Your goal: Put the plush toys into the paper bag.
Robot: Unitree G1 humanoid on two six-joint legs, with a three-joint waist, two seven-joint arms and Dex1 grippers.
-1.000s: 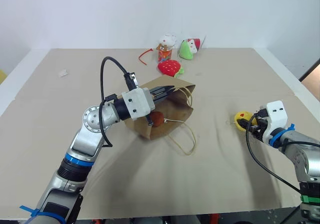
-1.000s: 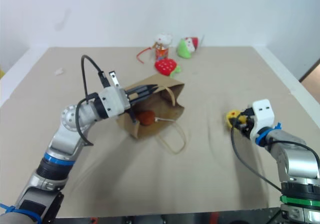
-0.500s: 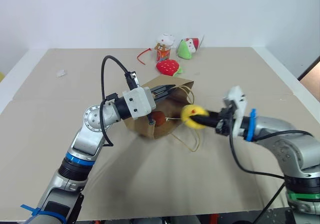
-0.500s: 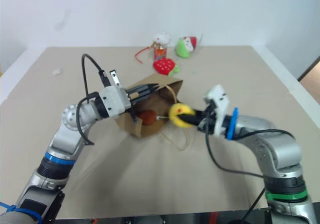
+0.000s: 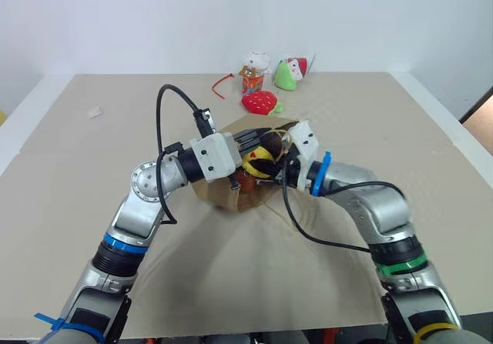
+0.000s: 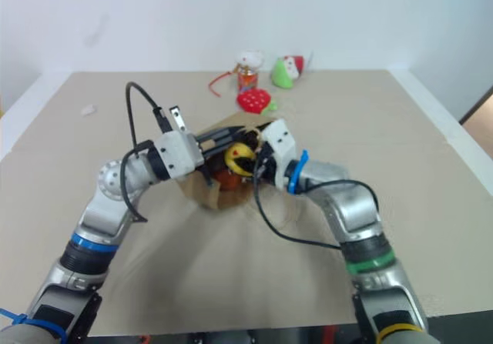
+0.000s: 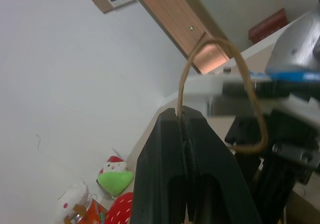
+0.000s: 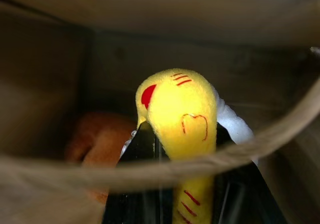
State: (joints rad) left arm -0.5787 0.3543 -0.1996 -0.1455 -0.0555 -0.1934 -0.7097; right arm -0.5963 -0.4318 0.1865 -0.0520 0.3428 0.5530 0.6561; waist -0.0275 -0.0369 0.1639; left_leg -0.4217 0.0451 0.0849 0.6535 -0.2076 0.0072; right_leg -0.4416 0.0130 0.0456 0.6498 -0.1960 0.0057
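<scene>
A creased brown kraft paper bag lies on the table. The left gripper, pressed together, pinches one twisted-cord handle. The right gripper squeezes the soft yellow plush, red-marked, at the bag's mouth; a fuzzy brown plush sits inside. Three more toys rest far back.

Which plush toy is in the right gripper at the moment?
The yellow toy with red marks, pinched by the right gripper at the paper bag mouth. The orange-brown toy lies loose inside the bag.
</scene>
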